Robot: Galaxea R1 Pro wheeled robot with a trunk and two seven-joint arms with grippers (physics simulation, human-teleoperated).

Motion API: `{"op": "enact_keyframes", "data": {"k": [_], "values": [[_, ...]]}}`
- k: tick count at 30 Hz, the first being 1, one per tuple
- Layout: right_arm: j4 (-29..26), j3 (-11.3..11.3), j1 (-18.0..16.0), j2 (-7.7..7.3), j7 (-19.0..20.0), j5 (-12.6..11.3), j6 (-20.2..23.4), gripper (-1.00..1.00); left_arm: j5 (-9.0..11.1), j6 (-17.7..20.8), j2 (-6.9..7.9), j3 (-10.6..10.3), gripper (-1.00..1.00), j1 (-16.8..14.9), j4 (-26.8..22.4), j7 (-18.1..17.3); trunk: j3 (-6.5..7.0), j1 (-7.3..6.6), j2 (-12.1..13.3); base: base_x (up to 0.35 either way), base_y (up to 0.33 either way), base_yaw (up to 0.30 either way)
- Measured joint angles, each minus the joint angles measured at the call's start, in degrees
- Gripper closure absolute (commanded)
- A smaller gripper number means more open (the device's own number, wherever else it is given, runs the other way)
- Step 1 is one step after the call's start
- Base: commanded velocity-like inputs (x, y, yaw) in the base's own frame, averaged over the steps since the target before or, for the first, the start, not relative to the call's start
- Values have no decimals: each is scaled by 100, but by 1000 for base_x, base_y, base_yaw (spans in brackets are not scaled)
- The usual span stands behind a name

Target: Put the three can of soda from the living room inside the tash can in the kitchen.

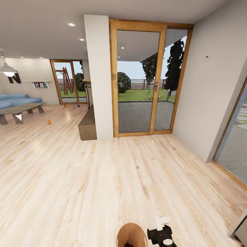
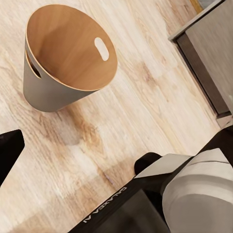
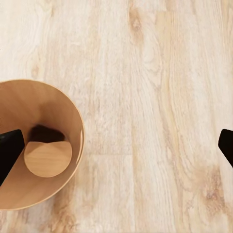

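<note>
You have a wide stretch of light plank floor (image 1: 113, 178) ahead, bare up to the white pillar (image 1: 98, 75) and the wood-framed glass door (image 1: 144, 79). The right wall (image 1: 209, 92) closes that side, with another glazed frame at its far edge. To your left the room opens toward the blue sofa (image 1: 17, 100) and the low table (image 1: 20, 110).

The tash can (image 1: 131, 235) stands upright on the planks at the head view's bottom edge, just beside the right gripper (image 1: 161, 230), apart from it. Its fingers (image 3: 10, 150) sit wide apart, holding nothing. The left gripper is open too, holding nothing.

An orange can of soda (image 1: 49, 122) lies on the floor near the table; another orange can (image 1: 64, 105) and a blue can (image 1: 78, 105) sit farther back.
</note>
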Motion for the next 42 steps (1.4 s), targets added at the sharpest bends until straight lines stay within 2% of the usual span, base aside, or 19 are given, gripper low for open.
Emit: {"op": "enact_keyframes", "data": {"k": [4, 11, 37, 42], "values": [[0, 0, 0, 0, 22, 0, 1, -100, 1, 0, 0, 0, -100, 0, 0, 0, 0, 0, 0, 0, 0, 0], [0, 0, 0, 0, 32, 0, 2, -100, -1, 7, -6, 0, -100, 0, 0, 0, -129, 153, -279, 0, 0, 0], [12, 0, 0, 0, 57, 0, 2, -100, -4, 0, 0, 0, -100, 0, 0, 0, -817, 724, -1322, 0, 0, 0], [9, 1, 0, 0, 58, 0, -1, -100, -1, -24, -2, -4, -100, 0, 0, 0, -858, 725, -1323, 0, 0, 0]]}}
